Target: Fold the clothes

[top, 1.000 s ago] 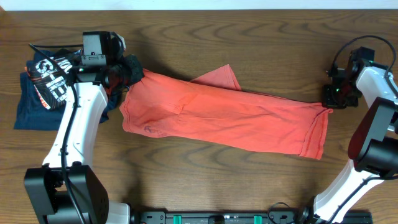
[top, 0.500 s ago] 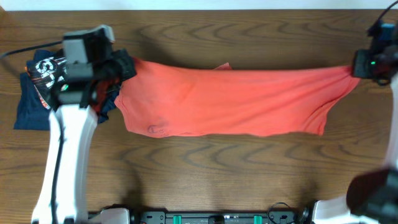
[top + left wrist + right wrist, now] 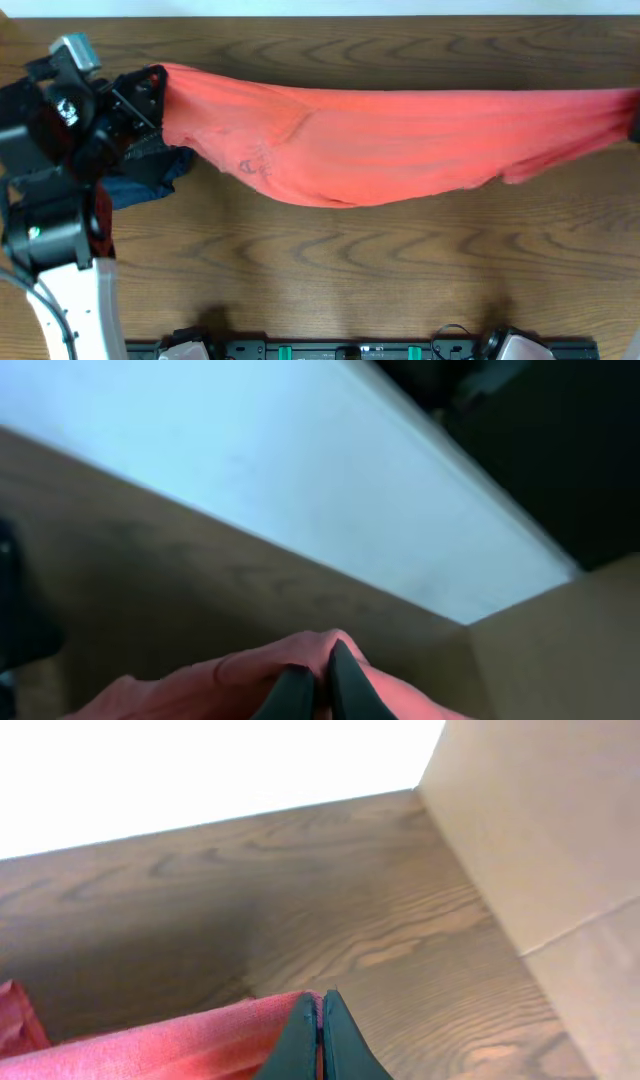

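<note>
The coral-red shirt (image 3: 380, 135) hangs stretched in the air across the whole table, held at both ends, with its small dark logo (image 3: 253, 162) near the left. My left gripper (image 3: 150, 85) is shut on its left end, high above the table; the left wrist view shows the fingers (image 3: 318, 682) pinching a fold of red fabric (image 3: 200, 685). My right gripper (image 3: 320, 1035) is shut on the right end of the red fabric (image 3: 150, 1045); in the overhead view only a sliver of that gripper shows at the right frame edge (image 3: 635, 125).
A pile of navy and black garments (image 3: 140, 175) lies on the wooden table (image 3: 330, 270) at the left, partly hidden under my left arm (image 3: 55, 200). A cardboard-coloured wall (image 3: 540, 840) stands to the right of the table.
Both grippers have risen and moved apart, lifting the shirt off the table and pulling it taut. The left arm now looms close to the overhead camera.
</note>
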Robot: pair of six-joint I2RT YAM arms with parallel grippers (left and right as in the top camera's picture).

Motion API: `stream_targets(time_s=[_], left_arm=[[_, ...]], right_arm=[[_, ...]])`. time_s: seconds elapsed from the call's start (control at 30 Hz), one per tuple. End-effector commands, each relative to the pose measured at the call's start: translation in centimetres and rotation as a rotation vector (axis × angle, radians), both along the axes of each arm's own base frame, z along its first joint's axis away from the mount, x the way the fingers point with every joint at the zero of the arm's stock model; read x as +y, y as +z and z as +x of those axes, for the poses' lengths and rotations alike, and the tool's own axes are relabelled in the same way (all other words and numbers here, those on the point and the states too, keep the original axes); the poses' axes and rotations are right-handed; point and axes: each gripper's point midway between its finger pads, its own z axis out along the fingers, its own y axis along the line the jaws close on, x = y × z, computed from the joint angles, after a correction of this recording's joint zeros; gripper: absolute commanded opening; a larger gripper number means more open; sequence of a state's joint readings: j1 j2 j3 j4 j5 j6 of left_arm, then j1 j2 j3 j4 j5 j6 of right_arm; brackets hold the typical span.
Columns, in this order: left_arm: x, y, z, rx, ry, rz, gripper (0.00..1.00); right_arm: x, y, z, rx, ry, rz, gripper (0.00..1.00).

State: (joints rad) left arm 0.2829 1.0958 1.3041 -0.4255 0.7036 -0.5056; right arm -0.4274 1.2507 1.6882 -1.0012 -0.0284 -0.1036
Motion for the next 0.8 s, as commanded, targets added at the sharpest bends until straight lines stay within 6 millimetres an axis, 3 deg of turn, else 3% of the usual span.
stream_targets(time_s=[0.0, 0.17, 0.33, 0.47, 0.57, 0.77], left_arm=[[-0.4, 2.9, -1.9, -0.078, -0.030, -0.015, 0.06], [-0.3, 3.5, -2.7, -0.098, -0.017, -0.008, 0.06], [-1.9, 2.2, -3.8, -0.024, -0.106, -0.067, 0.06], [-1.9, 0.3, -3.7, 0.044, -0.120, -0.061, 0.06], [-1.7, -1.4, -2.3, 0.106, -0.128, -0.084, 0.06], [-2.7, -4.3, 2.9, 0.140, -0.201, -0.092, 0.06]], right_arm=[[-0.6, 2.0, -1.7, -0.059, -0.056, -0.020, 0.01], [0.0, 3.1, -3.1, -0.090, -0.058, -0.034, 0.01], [0.3, 3.9, -4.0, -0.115, -0.072, -0.039, 0.01], [0.3, 4.4, -3.1, -0.146, -0.050, -0.031, 0.01], [0.7, 2.8, -1.0, -0.111, 0.009, 0.022, 0.01], [1.1, -3.7, 4.7, 0.037, 0.140, 0.195, 0.01]])
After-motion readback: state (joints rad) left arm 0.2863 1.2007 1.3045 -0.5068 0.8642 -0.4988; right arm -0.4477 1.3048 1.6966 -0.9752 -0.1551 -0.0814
